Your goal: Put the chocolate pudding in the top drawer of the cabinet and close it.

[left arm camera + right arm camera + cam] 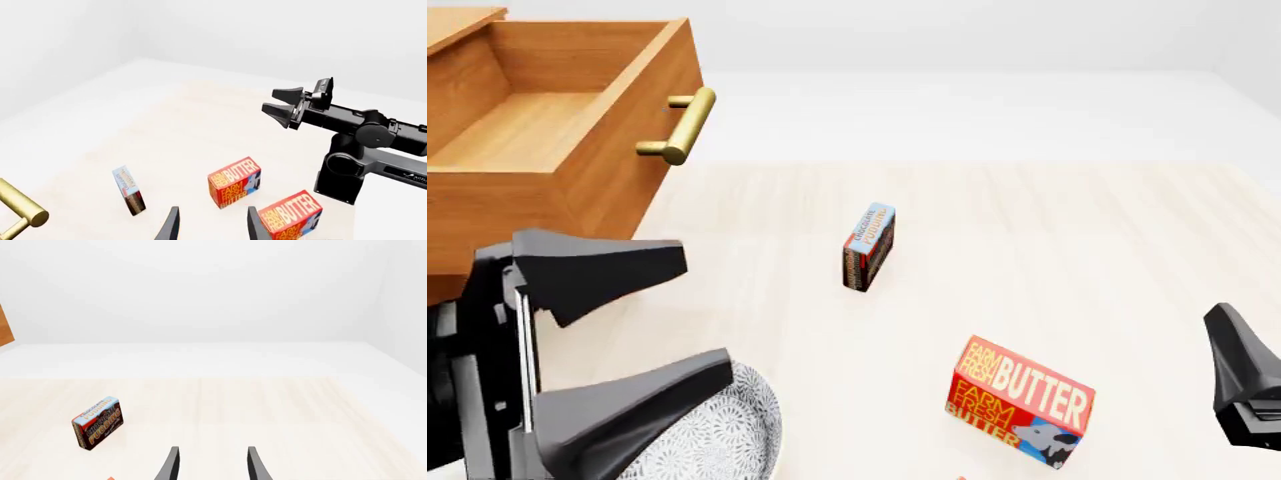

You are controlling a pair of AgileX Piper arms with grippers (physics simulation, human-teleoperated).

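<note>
Standing well ahead of both wide-open tools (pixel 627 330) (pixel 279 106), the chocolate pudding (pixel 868 246), untouched.

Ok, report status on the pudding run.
Both pincers open, empty: left pincer, right pincer. Chocolate pudding standing on table, untouched. Top drawer open. Butter box nearby, not blocking.

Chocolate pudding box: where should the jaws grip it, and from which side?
The chocolate pudding stands upright on a narrow edge, clear of the butter box. Probably best to come down from above and close the jaws across its two broad printed faces, near the top, since that is its thinnest span.
</note>
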